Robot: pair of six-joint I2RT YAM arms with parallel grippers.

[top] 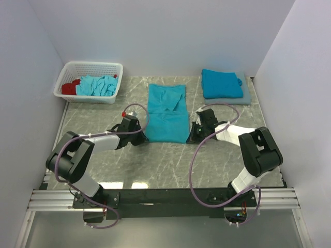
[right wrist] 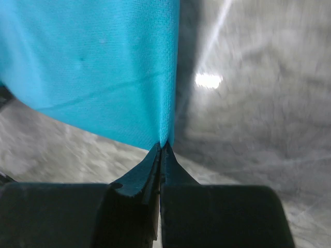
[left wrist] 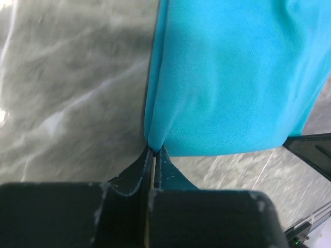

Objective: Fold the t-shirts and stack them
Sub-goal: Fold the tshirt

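Observation:
A teal t-shirt [top: 166,112] lies as a long folded strip in the middle of the marble table [top: 155,160]. My left gripper [top: 140,130] is shut on its near left corner; the left wrist view shows the cloth [left wrist: 227,77] pinched at the fingertips [left wrist: 153,151]. My right gripper [top: 192,132] is shut on its near right corner; the right wrist view shows the cloth [right wrist: 98,67] pinched at the tips [right wrist: 162,146]. A folded teal t-shirt [top: 221,83] lies at the back right. A crumpled turquoise t-shirt [top: 97,85] sits in the basket.
A white lattice basket [top: 108,68] stands at the back left, also holding a red cloth [top: 69,87]. The folded shirt rests on a grey pad [top: 247,96]. White walls close in the left, back and right sides.

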